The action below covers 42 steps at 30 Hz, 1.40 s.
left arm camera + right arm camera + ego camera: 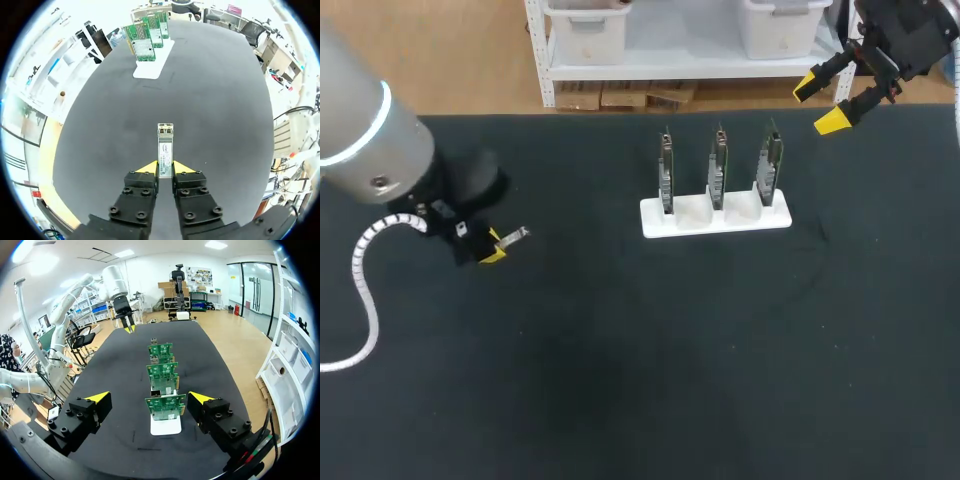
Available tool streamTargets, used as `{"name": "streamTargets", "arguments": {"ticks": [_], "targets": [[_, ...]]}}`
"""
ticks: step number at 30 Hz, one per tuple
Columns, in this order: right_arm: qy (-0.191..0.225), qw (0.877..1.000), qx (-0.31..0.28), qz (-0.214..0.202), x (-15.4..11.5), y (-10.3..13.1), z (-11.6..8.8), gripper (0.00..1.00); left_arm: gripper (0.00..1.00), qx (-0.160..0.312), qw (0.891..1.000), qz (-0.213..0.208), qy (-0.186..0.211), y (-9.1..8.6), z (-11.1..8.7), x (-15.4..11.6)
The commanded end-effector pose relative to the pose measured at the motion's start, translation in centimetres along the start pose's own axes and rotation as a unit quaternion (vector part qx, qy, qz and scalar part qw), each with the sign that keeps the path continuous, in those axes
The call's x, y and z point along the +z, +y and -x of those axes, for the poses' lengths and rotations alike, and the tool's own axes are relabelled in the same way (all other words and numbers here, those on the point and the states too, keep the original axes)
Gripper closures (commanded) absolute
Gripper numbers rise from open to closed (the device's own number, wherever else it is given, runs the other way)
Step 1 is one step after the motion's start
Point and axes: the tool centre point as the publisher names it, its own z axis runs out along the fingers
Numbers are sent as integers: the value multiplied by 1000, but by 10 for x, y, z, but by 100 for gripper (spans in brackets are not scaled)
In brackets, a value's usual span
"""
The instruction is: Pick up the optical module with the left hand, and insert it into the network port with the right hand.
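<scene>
Two sets of jaws are seen: the left jaws are closed on the tail of the module [165, 150], held at the left of the table [620, 380], well apart from the boards [718, 168]; the right jaws are spread wide. With so little gripped, the module could be tilted or dropped at handover.

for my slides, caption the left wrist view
Left gripper shut on the optical module, network card rack standing well ahead.
</scene>
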Motion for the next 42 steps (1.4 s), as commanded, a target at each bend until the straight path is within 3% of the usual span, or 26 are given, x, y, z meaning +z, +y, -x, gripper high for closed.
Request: {"name": "streamTargets", "arguments": {"ticks": [1,5,13,19,35,42], "targets": [[0,1000,-1,-3,1,2,0,0,100,1,1000,-1,-22,-1,-3,0],[0,1000,-1,-3,1,2,0,0,100,-6,1000,1,-27,-2,2,-5],[0,1000,-1,-3,1,2,0,0,100,69,993,26,-89,13,83,-37],[0,1000,-1,-3,1,2,0,0,100,114,982,38,-147,23,122,-64],[0,1000,-1,-3,1,2,0,0,100,99,984,56,-139,21,122,-73],[0,1000,-1,-3,1,2,0,0,100,149,965,71,-202,40,184,-77]]}}
